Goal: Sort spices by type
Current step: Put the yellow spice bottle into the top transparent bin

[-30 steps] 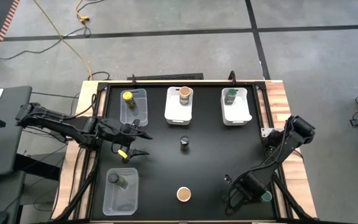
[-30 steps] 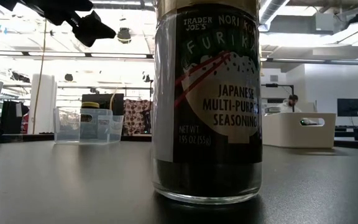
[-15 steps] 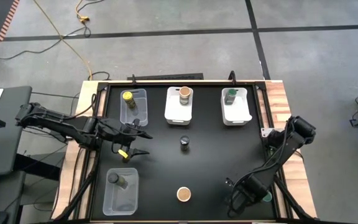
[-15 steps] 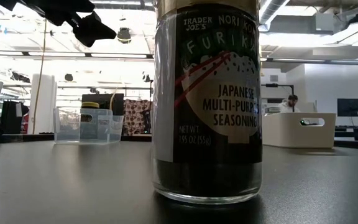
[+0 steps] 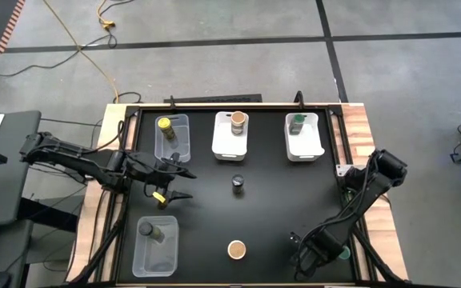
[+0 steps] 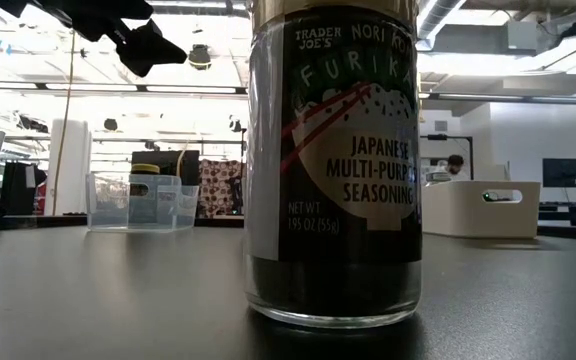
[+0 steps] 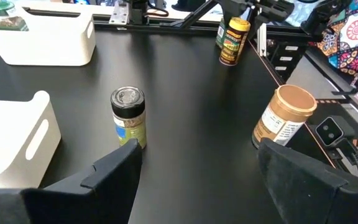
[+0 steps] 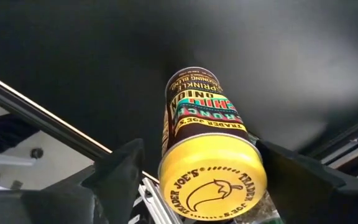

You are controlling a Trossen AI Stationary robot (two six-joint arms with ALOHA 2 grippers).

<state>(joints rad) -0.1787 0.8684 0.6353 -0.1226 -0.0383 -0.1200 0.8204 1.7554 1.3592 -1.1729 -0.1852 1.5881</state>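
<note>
"Starting on the left side, where was the left gripper (image 5: pixel 170 183), and what did it have?"

"It hung over the black table (image 5: pixel 278 208) near the left edge, between the far clear bin (image 5: pixel 173 142) and the near clear bin (image 5: pixel 157 254). Its jaws were spread wide and it had nothing in them. Ahead of it stood a dark grey-topped jar (image 5: pixel 238 184), upright at the middle of the table, and a tan-topped jar (image 5: pixel 237 250) closer to the front edge, well apart from the grey one."

"And the right gripper (image 5: pixel 309 256)?"

"It was down at the front right corner, right at a yellow-topped jar (image 8: pixel 211 180). It was not yet gripping that jar, its open jaws merely around it. A green-topped jar (image 5: pixel 342 253) sat just beside them."

"Where were the other spices?"

"Four were in bins. A yellow-topped one (image 5: pixel 165 125) was in the far clear bin, a tan-topped one (image 5: pixel 238 119) in the middle white bin (image 5: pixel 230 144), and a green-topped one (image 5: pixel 297 122) in the right white bin (image 5: pixel 306 146). One with a greyish top (image 5: pixel 146 229) was in the near clear bin."

"And the table-level camera?"

"It was filled by a furikake jar (image 6: pixel 333 160), standing upright close to the lens."
</note>
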